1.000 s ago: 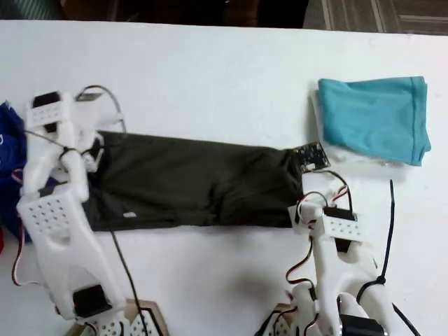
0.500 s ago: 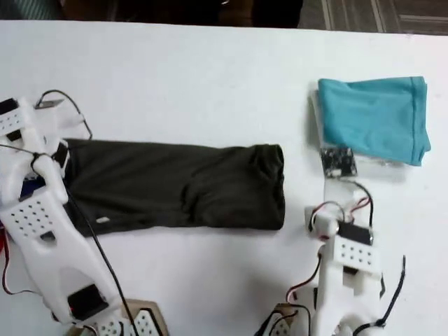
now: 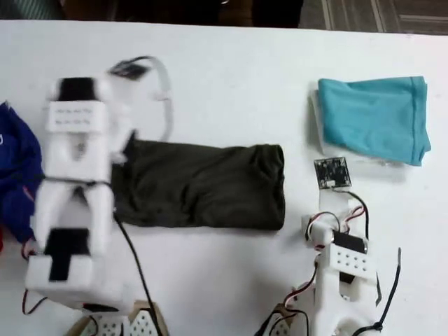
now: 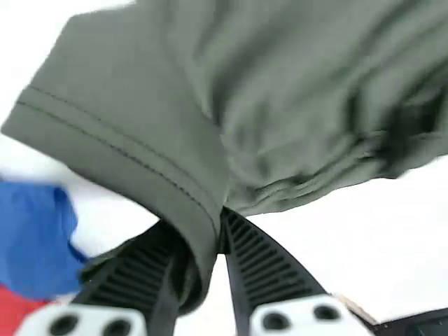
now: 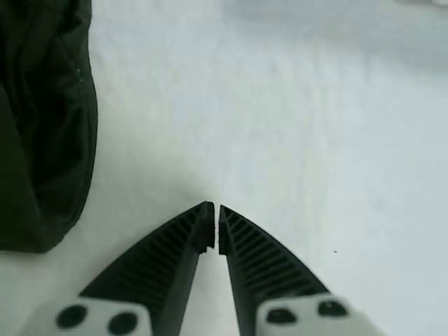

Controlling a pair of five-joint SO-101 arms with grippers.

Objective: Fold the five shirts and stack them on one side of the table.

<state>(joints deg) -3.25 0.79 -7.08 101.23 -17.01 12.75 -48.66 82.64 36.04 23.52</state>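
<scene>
A dark olive shirt (image 3: 210, 185) lies folded into a long band across the middle of the table. My left arm (image 3: 73, 168) stands over its left end. My left gripper (image 4: 213, 234) is shut on the shirt's stitched hem (image 4: 119, 150) and holds that end lifted. A folded teal shirt (image 3: 374, 119) rests at the right side on a white one. A blue shirt (image 3: 15, 178) is bunched at the left edge. My right gripper (image 5: 213, 224) is shut with nothing in it, over bare table just right of the dark shirt (image 5: 42, 126).
My right arm (image 3: 343, 262) stands at the front right, with cables by it. Blue cloth (image 4: 35, 238) and a bit of red cloth (image 4: 10, 315) lie to the left of the left gripper. Open white tabletop (image 3: 231, 77) stretches along the far side.
The left arm swung up and rightward, carrying the shirt's left end with it, so the band is shorter. The right gripper let go of the right end and drew back.
</scene>
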